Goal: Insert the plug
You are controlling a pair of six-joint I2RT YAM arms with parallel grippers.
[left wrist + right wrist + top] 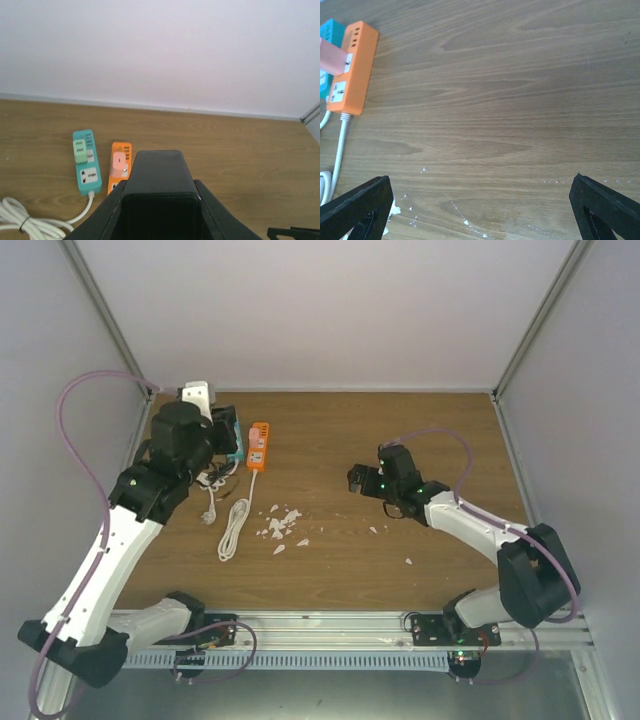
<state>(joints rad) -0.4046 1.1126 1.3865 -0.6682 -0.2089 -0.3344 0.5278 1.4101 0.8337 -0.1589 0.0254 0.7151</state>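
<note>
Several white scraps [283, 523], orange power strip [259, 446] on wooden table [420, 430]; pale walls [300, 310].

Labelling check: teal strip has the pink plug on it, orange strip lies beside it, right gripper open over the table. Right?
One slip. The teal strip carries a green plug; the pink plug is on the orange strip, as the left wrist view shows. The rest holds: the strips lie side by side, and the right gripper is open over the table.
</note>
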